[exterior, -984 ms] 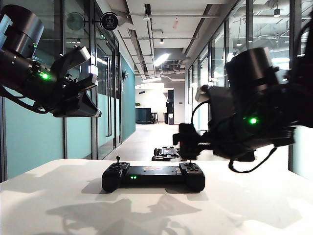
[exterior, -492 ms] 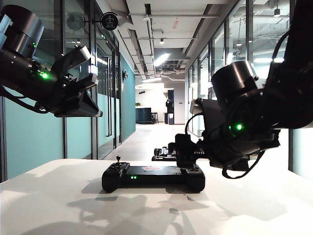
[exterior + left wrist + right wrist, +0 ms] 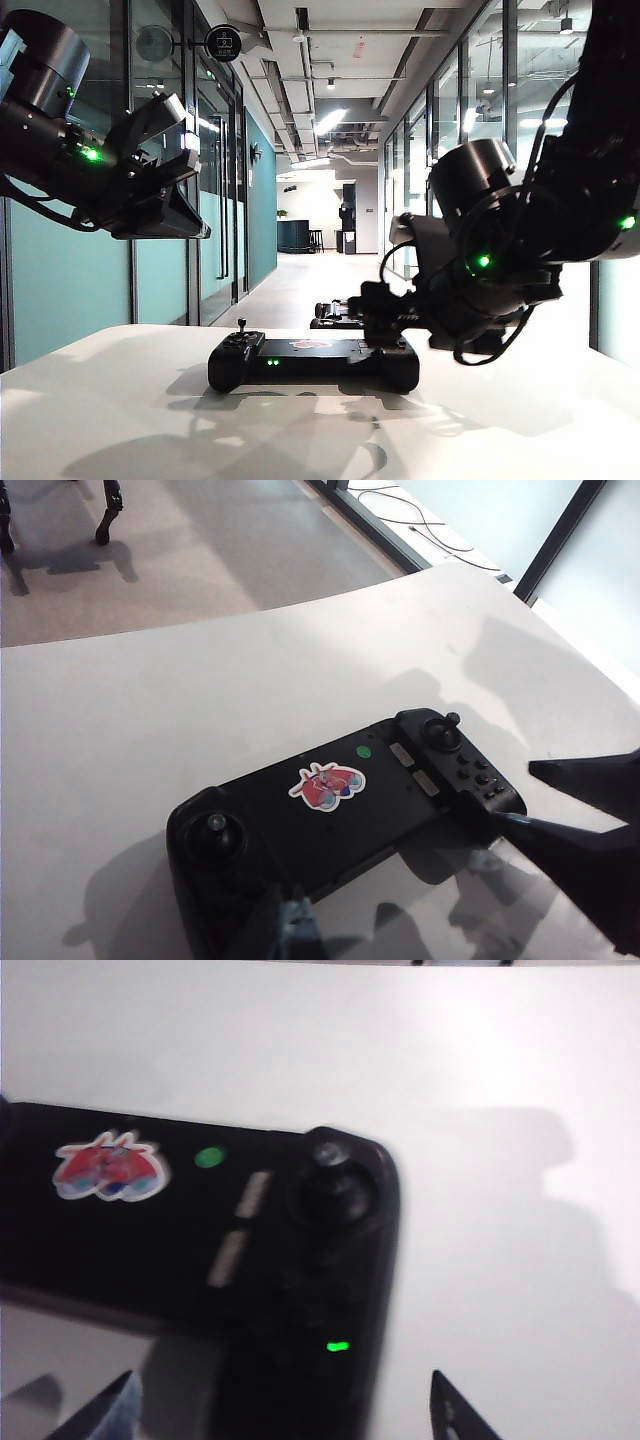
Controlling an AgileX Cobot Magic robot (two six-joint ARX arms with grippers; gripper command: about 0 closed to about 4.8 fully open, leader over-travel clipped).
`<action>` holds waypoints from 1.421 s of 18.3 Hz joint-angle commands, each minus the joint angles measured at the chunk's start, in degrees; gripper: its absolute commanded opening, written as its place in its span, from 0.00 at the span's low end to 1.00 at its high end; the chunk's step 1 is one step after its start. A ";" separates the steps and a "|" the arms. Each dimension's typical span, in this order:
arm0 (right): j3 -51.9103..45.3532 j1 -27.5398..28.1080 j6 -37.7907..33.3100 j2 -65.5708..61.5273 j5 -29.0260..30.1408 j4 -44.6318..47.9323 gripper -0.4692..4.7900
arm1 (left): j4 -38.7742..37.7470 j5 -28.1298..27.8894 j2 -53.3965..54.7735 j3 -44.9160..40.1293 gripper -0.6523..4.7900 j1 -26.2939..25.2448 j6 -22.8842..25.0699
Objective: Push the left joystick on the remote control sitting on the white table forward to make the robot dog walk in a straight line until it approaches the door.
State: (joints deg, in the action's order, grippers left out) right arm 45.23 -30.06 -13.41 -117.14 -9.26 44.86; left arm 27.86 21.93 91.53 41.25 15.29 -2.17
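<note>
Sitting mid-frame on the white table (image 3: 120, 420), the remote control (image 3: 312, 360) looks hard and light. Its left joystick (image 3: 241, 326) needs a gentle fingertip nudge. The right gripper (image 3: 285, 1405) hangs wide over its right end; the left gripper (image 3: 585, 805), upper left, also looks open and empty.

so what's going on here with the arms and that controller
A black remote control lies on the white table, green lights on. The right gripper is low over the controller's right end, fingers spread wide, holding nothing. The left gripper hangs in the air above the table's left side, well clear of the left joystick, which nothing is touching. The robot dog sits on the corridor floor beyond the table.
</note>
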 commanded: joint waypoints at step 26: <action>6.64 2.56 -0.11 -5.84 6.64 -0.96 0.65 | 0.48 1.44 -0.11 0.17 0.11 0.00 0.20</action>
State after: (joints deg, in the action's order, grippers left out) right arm 51.66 -27.38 -13.47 -122.98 -2.96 43.44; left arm 27.81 23.00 91.53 41.25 15.27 -2.20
